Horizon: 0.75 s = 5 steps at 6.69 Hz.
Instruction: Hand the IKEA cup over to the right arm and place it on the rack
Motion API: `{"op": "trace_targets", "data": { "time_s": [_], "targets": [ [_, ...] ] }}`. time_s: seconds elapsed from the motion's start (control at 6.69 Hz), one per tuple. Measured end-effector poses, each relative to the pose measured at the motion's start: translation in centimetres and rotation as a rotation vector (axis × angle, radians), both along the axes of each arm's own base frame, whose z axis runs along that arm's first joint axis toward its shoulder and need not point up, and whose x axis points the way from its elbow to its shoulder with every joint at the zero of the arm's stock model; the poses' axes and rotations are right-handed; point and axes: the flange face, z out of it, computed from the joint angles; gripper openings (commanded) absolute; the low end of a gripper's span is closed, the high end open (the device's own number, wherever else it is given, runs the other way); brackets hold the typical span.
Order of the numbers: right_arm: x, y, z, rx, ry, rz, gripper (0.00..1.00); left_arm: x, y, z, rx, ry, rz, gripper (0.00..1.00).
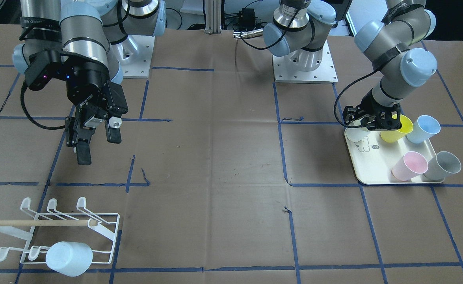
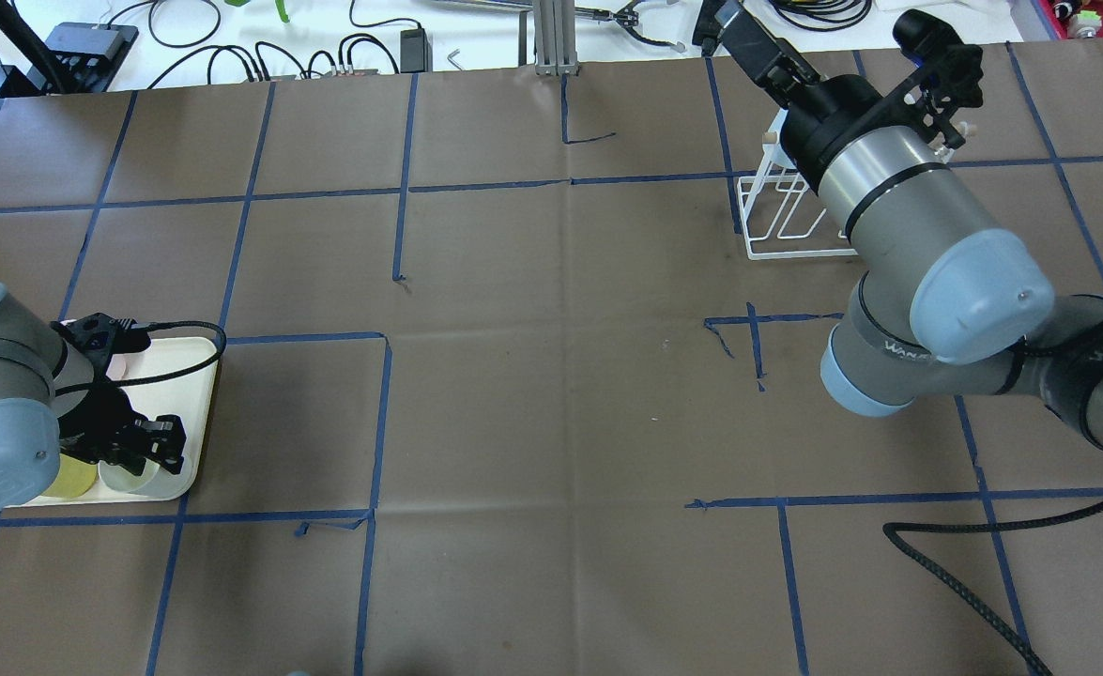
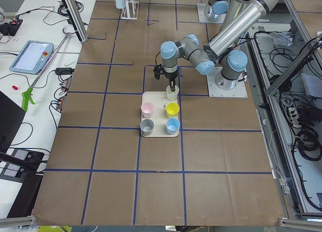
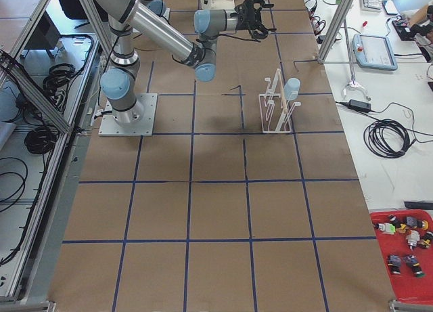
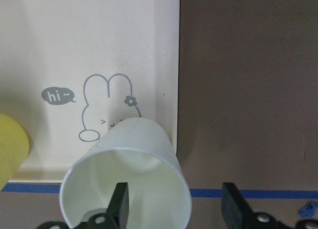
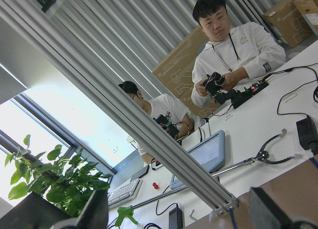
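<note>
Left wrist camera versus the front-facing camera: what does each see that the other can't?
Only the left wrist view looks into the white cup, with one finger of the left pincer inside it, the other outside. Only the front-facing view shows the rack with a pale blue cup on it, the open right pincer, and the pink cup, grey cup and sky-blue cup on the cream tray. Both show the white cup, yellow cup, cream tray and left pincer.

Right arm [image 1: 83, 43]: silver-grey tube, pale blue joint caps, black band with white lettering. Right gripper [image 1: 98, 146]: black, Robotiq, flat black finger pads. Left arm [image 1: 385, 45]: same grey and blue, black cable [image 1: 339, 102] looped at wrist. White square base plate [image 1: 314, 75], screw holes.
</note>
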Motion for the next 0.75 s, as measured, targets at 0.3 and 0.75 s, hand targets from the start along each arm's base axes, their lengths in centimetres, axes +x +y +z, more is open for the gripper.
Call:
{"op": "trace_targets", "data": {
  "time_s": [0.3,0.75],
  "targets": [
    [1.3,2.0,-0.9,0.113,-0.292,-0.01,1.0,0.5,-0.2,0.6,-0.012,-0.011,-0.001,0.0],
    [2.1,2.7,-1.4,0.2,-0.496,-0.025,1.0,2.8,-4.2,6.5,-0.071,-0.04,0.003,0.0]
  ]
}}
